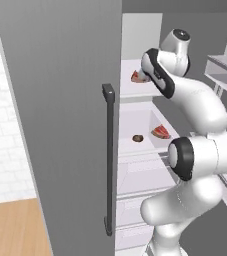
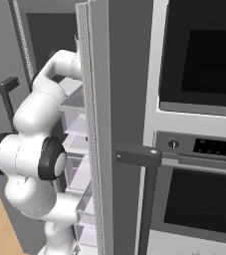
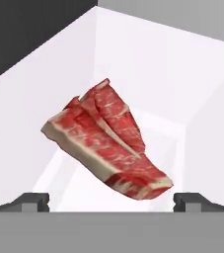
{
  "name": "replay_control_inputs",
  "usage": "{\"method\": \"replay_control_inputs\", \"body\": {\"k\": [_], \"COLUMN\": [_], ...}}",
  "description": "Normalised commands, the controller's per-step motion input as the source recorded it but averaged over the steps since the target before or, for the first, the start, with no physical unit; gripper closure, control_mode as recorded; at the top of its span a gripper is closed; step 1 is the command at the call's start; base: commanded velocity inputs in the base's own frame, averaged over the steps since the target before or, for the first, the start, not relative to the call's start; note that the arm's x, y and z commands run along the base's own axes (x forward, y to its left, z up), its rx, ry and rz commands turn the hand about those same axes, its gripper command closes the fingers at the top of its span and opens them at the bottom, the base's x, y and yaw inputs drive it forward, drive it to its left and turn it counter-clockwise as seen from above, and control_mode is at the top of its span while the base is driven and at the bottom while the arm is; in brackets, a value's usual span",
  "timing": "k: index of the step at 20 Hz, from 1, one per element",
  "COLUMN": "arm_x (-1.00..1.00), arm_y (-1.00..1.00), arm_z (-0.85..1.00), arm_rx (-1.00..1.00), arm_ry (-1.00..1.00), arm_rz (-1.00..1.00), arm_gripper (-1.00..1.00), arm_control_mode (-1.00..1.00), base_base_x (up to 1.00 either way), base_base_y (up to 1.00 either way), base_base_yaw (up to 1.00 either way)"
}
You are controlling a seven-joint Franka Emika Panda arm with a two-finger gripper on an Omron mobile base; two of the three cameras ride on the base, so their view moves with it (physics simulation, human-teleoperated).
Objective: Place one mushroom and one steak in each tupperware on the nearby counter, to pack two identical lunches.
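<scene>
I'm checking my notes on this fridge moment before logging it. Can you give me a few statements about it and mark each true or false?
1. The gripper is open, with a steak ahead of it. True.
2. That steak is clamped between the fingers. False: the fingertips stand apart, off it.
3. A mushroom lies on the lower fridge shelf beside another steak. True.
4. The fridge door is closed. False: it stands open.

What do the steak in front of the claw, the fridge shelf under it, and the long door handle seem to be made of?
Steak: raw meat, matte red marbled with white streaks, and a pale fat edge.
Fridge shelf: probably smooth white plastic; plain, even, no grain visible.
Door handle: possibly dark painted metal or plastic; a flat dark-grey bar, and the look leaves it open.
</scene>
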Motion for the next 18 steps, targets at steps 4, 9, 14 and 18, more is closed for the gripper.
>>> {"method": "replay_control_inputs", "body": {"k": [4, 9, 14, 18], "arm_x": [0.71, 0.63, -0.03, 0.0], "arm_y": [0.0, -0.01, 0.0, 0.01], "arm_z": [-0.18, -0.07, -0.15, -0.58], "arm_rx": [-0.03, -0.01, -0.06, -0.11], "arm_ry": [0.15, 0.03, 0.08, 0.14], "arm_rz": [0.01, 0.02, 0.07, 0.05], "arm_gripper": [-1.0, -1.0, -1.0, -1.0], "arm_control_mode": [-1.0, -1.0, -1.0, -1.0], "base_base_x": [0.0, 0.0, 0.0, 0.0], "base_base_y": [0.0, 0.0, 0.0, 0.0], "base_base_yaw": [0.0, 0.0, 0.0, 0.0]}}
